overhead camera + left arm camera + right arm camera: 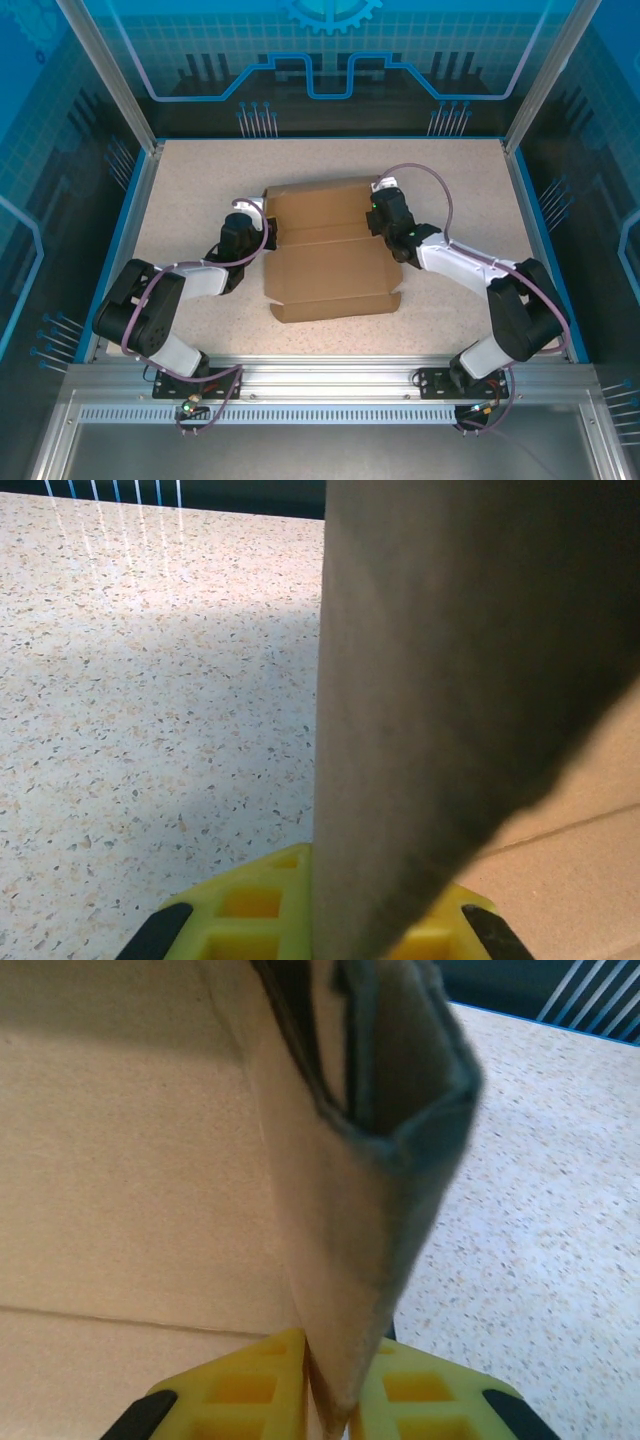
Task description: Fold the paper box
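On table (190, 190), paper box (330, 265) — left fingers (245, 908), right fingers (240, 1388) pinching its sides

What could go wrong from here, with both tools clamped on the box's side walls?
1. The right tool pinches a folded-over side wall of the paper box. Its layers gape at the top, so the wall might spring open once released.
2. The left tool grips an upright flap close to its edge, so a pull could slip off it or crease it.
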`<state>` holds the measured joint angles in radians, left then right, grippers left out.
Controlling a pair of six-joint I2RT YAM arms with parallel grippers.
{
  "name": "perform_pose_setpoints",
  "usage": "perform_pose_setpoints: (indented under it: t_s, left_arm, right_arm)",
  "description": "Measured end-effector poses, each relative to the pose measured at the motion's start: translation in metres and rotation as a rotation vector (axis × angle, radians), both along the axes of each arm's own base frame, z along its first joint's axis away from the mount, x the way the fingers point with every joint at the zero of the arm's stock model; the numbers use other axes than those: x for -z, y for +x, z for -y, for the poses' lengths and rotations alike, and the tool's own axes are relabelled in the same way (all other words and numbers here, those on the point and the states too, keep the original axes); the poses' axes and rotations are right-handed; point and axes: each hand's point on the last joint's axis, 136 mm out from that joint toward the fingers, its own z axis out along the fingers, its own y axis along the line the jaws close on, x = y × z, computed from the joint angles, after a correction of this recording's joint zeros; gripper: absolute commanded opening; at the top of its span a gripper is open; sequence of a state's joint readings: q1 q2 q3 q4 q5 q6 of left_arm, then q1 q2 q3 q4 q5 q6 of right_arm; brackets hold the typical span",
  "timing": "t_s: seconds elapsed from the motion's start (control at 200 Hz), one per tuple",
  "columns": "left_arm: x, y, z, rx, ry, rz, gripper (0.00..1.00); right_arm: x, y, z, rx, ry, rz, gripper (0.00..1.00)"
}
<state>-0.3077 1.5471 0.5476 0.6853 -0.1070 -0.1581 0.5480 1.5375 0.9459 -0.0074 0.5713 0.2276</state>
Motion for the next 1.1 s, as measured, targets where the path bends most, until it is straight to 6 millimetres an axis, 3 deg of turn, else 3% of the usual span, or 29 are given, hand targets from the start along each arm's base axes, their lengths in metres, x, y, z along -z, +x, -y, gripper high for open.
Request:
perform_pose_setpoints:
  t_s: [0.425,0.7,0.95,1.096]
  left_arm:
    - [0.000,-0.004,0.012,0.051,-0.015,-0.005,0.00]
    - [-0.001,-0.003,0.009,0.039,-0.012,-0.003,0.00]
    - [-0.002,-0.007,0.004,0.021,-0.006,-0.022,0.00]
    - [-0.006,-0.009,0.002,0.006,-0.012,-0.025,0.00]
  right_arm:
    - [0.007,-0.007,0.019,0.213,-0.071,-0.001,0.16]
    - [0.008,-0.013,0.015,0.165,-0.044,-0.021,0.37]
    - [-0.026,-0.028,-0.001,0.037,0.088,-0.001,0.58]
    - [-0.049,-0.047,-0.009,-0.058,0.163,0.006,0.66]
